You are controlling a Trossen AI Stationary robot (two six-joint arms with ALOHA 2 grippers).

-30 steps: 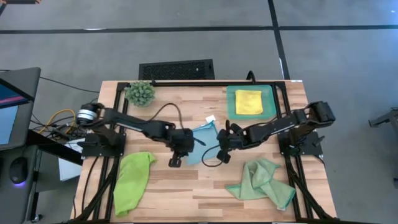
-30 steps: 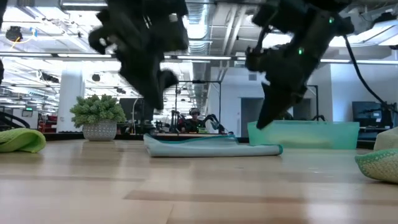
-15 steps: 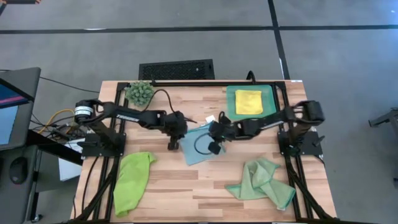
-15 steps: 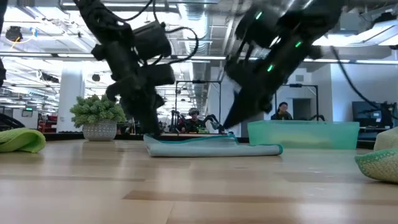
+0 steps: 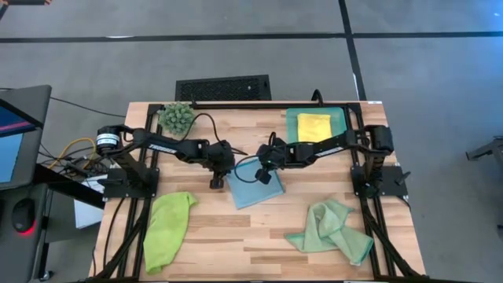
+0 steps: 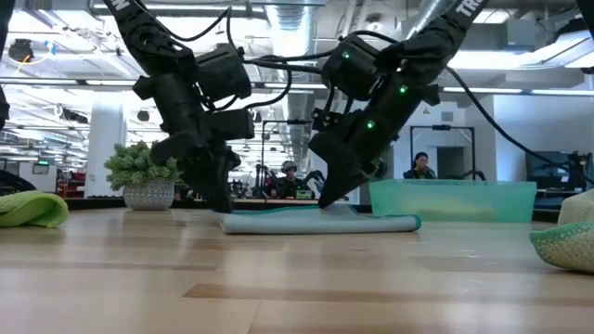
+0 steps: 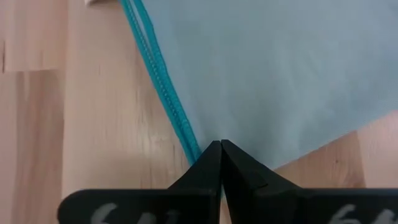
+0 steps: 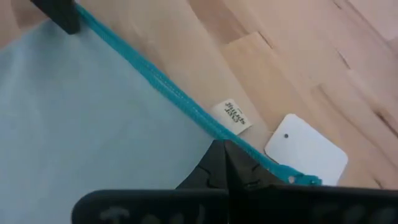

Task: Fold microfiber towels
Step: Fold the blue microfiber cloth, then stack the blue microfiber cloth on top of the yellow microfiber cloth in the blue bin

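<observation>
- Wooden table [image 5: 236, 236] carries both arms and four towels.
- Left gripper [image 5: 215, 183]: fingers pressed together, empty, at the teal hem of the light blue towel [image 5: 255, 189].
- Right gripper [image 5: 264, 174]: likewise shut and empty at the opposite hem corner; white tag [image 8: 306, 153] just beyond.

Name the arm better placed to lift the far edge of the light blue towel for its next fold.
Neither alone: left gripper and right gripper are each shut and empty at one corner of the light blue towel.
</observation>
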